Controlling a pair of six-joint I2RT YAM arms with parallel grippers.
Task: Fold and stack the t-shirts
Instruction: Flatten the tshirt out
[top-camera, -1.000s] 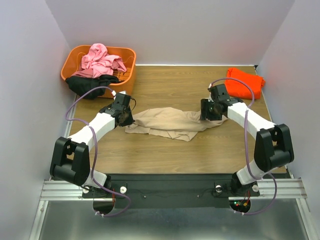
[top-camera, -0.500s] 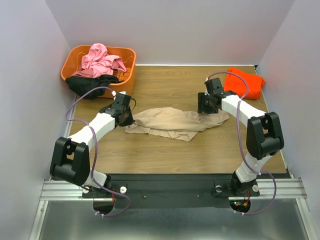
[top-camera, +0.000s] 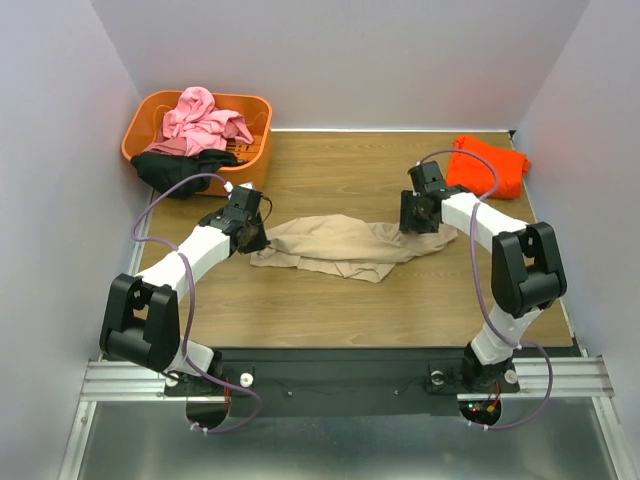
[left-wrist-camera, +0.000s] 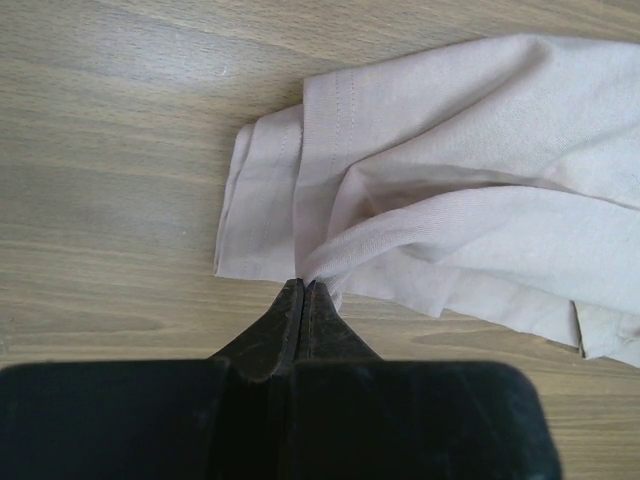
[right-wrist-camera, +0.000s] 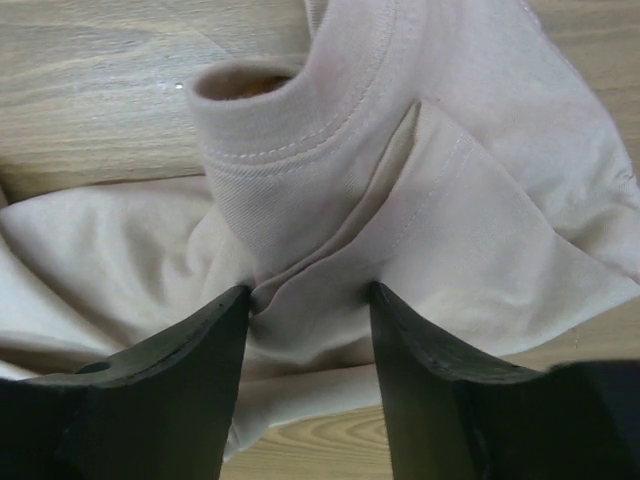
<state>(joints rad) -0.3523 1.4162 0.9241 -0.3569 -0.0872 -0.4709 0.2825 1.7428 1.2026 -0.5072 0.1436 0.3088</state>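
A crumpled tan t-shirt (top-camera: 340, 245) lies across the middle of the table. My left gripper (top-camera: 255, 238) is at its left end. In the left wrist view it (left-wrist-camera: 303, 285) is shut, with a raised fold of the tan t-shirt (left-wrist-camera: 450, 200) pinched at its tips. My right gripper (top-camera: 418, 222) is at the shirt's right end. It (right-wrist-camera: 308, 292) is open and pressed down onto the tan t-shirt (right-wrist-camera: 450, 220), a bunched fold between its fingers just below the collar (right-wrist-camera: 270, 120). An orange-red t-shirt (top-camera: 488, 165) lies folded at the back right.
An orange plastic basket (top-camera: 150, 115) stands at the back left corner, holding a pink t-shirt (top-camera: 205, 118). A black t-shirt (top-camera: 175, 165) hangs over its near rim. White walls enclose the table on three sides.
The right arm's elbow has swung inward and back, and its gripper has shifted slightly along the shirt's right end. The left arm and its grip have not moved.
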